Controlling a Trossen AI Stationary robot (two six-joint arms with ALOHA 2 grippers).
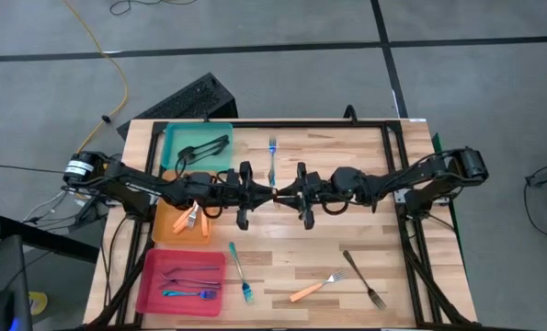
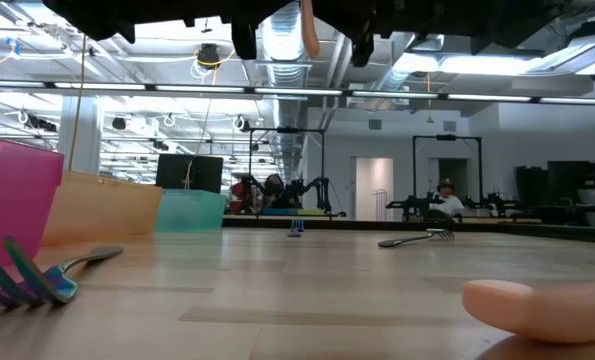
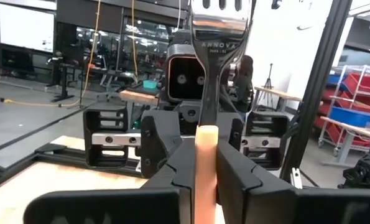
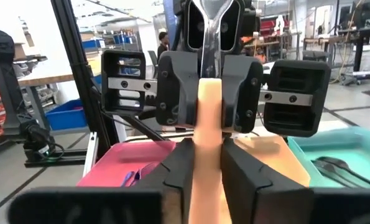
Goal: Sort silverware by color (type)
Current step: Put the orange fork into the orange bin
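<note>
An orange-handled fork [image 3: 207, 146] stands upright in the air above the table's middle, tines [image 3: 221, 7] up and handle end [image 2: 308, 30] down. My left gripper [image 1: 266, 195] and my right gripper [image 1: 288, 195] meet nose to nose there, both level, the left shut on its handle and the right opening. On the table lie a blue fork [image 1: 272, 158] beyond them, and another blue fork [image 1: 241, 273], an orange fork [image 1: 317, 287] and a dark fork [image 1: 363, 279] nearer the front edge. My left gripper pinches the fork's orange handle [image 3: 206, 165] between its two fingers [image 3: 172, 180]. It comes level from the table's left, fingers across the handle. The fork stands upright, clear of the table. My right gripper is letting go of the same orange handle [image 4: 209, 134], its two fingers [image 4: 180, 171] opening. It comes level from the table's right, across the handle, facing the left gripper's fingers [image 4: 175, 93].
Three trays line the left side: a teal one [image 1: 174, 158] with dark forks, an orange one [image 1: 165, 225] with orange forks, a pink one [image 1: 153, 292] with blue forks. A black frame [image 1: 394, 138] runs along the table's far and right edges.
</note>
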